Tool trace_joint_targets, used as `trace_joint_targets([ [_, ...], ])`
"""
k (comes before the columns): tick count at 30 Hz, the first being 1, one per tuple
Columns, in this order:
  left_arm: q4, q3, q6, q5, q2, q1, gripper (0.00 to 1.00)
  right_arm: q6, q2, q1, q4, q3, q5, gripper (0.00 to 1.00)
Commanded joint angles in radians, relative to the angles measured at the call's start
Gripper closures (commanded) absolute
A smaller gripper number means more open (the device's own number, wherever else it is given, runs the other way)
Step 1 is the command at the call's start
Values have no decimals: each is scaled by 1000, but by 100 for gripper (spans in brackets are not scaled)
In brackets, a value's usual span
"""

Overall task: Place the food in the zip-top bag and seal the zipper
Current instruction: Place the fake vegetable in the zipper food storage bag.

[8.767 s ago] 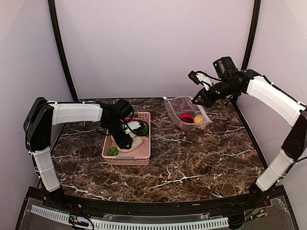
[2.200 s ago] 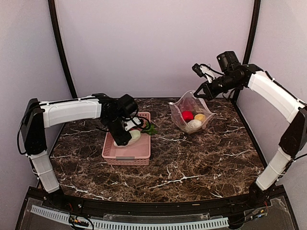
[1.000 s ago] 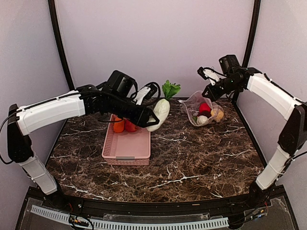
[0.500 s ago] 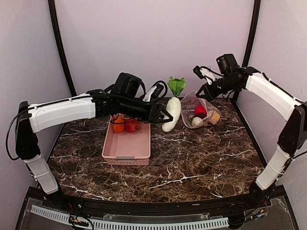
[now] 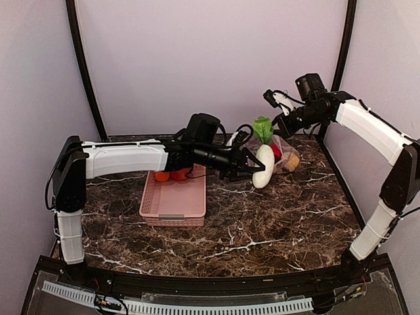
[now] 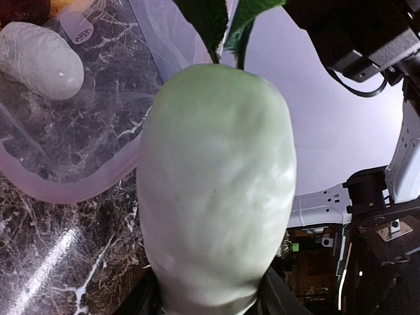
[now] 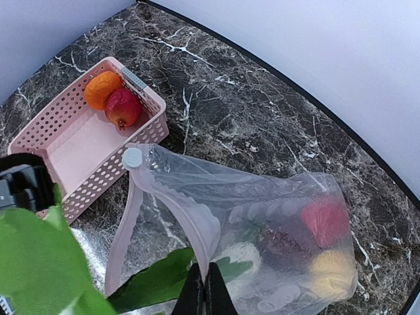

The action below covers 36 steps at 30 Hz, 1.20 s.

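Ok, status, everything referenced to the pink basket [image 5: 172,209]. The left gripper [image 5: 249,165] is clamped on the white radish [image 5: 264,165], out past the basket's right far corner and off the marble table [image 5: 262,223]. The radish is tilted, with its green leaves [image 5: 263,128] uppermost. In the left wrist view the radish's body fills the gap between the fingers [image 6: 147,296].

The zip-top bag [image 7: 262,197] sits further right of the basket, near the table's far edge. The right gripper [image 7: 205,289] is pinched tight on the bag's top lip at the zipper [image 7: 186,205], holding the mouth open toward the basket. The leaves are right at that mouth; whether they are inside cannot be told.

Inside the bag are a red piece [image 7: 321,220], a yellow piece [image 7: 331,269], a dark purple piece [image 7: 282,239] and a white piece [image 6: 39,59].

At the basket's far end, an orange fruit [image 7: 103,88] and a red fruit [image 7: 123,107] lie side by side, touching.
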Motion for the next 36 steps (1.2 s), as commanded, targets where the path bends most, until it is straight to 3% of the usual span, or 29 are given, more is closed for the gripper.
trace_joint_targets([
  [1,211,30,-219,93,37,1,82,-8,-37,10,9,4,-42,100],
  [7,374,12,-434,84,80,3,85,-28,-77,17,13,-23,-83,100],
  [15,547,-73,-684,-87,83,16,86,-34,-111,23,17,-46,-96,100],
  [22,565,-77,-741,-228,81,16,85,-33,-133,23,17,-61,-107,100],
  [27,486,-27,-719,-298,81,16,67,-33,-138,23,20,-60,-109,100],
  [31,432,-4,-717,-318,75,16,47,-29,-135,23,19,-56,-106,100],
  [36,425,11,-686,-319,67,16,38,-30,-134,23,20,-54,-102,100],
])
